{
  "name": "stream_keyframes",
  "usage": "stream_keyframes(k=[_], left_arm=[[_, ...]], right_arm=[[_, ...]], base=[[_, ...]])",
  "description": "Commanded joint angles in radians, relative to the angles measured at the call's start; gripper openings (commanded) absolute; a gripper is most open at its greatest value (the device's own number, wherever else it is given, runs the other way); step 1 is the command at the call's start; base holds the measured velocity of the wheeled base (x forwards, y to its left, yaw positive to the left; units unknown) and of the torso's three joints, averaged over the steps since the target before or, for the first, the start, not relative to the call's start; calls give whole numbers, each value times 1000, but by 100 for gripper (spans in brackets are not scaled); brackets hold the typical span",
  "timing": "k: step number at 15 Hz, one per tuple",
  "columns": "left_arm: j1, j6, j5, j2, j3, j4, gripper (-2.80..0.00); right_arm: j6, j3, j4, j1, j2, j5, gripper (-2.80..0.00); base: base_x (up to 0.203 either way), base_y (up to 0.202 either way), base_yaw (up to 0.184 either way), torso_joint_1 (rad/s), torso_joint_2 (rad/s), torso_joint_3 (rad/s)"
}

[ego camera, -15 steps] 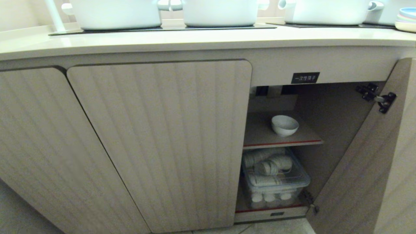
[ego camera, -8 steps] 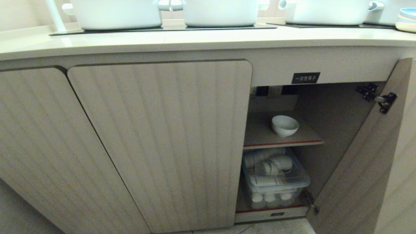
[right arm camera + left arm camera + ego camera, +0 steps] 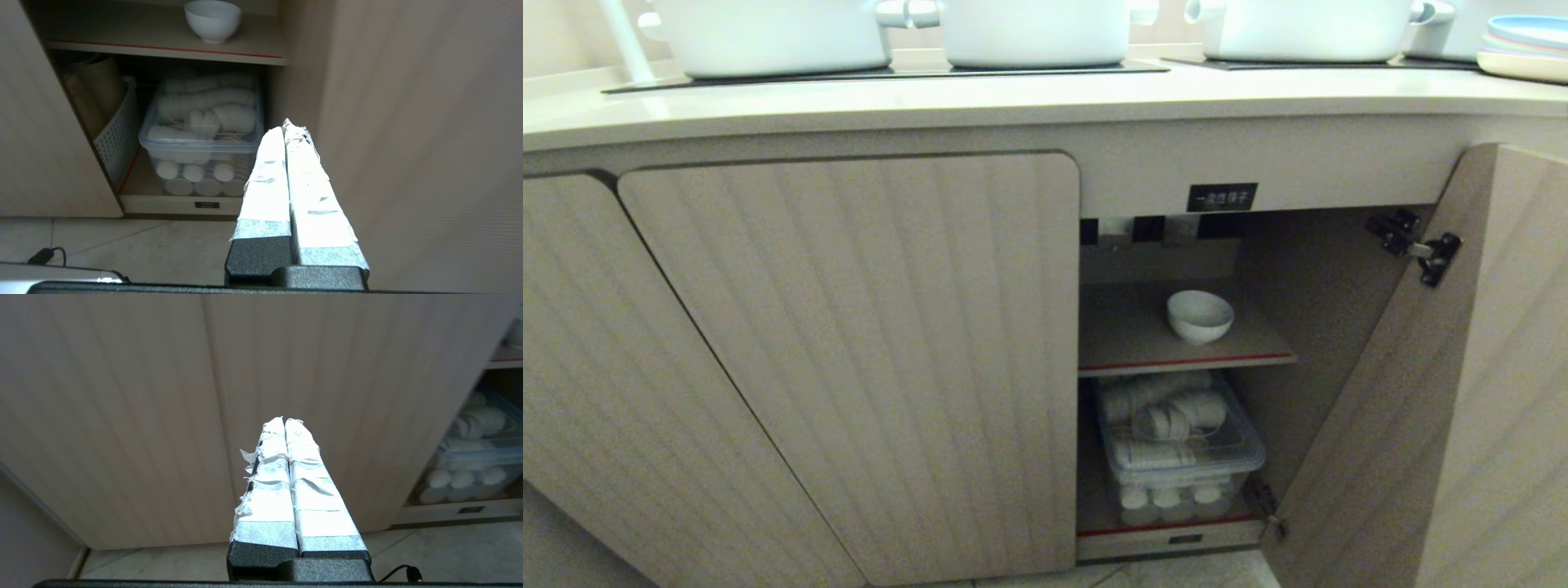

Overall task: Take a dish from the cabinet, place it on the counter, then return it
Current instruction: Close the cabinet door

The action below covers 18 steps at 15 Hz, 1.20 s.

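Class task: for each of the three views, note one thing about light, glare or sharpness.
Head view: strong backlight washes out the pots on the counter, while the bowl sits in the cabinet's dim interior. Left wrist view: the taped end effector is overexposed; the box at the edge looks soft. Right wrist view: the tape on the right end effector glares; the bowl is sharp.

White dish (image 3: 1200, 316), beige fluted cabinet (image 3: 866, 351) w/ red-edged shelf (image 3: 1184, 360), cream counter (image 3: 1013, 102).

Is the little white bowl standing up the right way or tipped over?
Upright. The bowl sits on the cabinet shelf with its open rim facing up.
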State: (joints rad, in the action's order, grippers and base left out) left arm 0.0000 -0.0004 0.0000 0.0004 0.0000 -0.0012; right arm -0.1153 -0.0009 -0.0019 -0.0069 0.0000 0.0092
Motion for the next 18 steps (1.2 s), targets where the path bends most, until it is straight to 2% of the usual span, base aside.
stream_keyframes(k=[1, 18], left_arm=[[0, 0, 0, 0, 0, 0, -280], [0, -1, 1, 0, 0, 0, -280]], right_arm=[[-1, 1, -1, -1, 0, 1, -280], [-1, 0, -1, -1, 0, 1, -280]], base=[[0, -104, 2, 5, 0, 3], [0, 0, 0, 0, 0, 0]])
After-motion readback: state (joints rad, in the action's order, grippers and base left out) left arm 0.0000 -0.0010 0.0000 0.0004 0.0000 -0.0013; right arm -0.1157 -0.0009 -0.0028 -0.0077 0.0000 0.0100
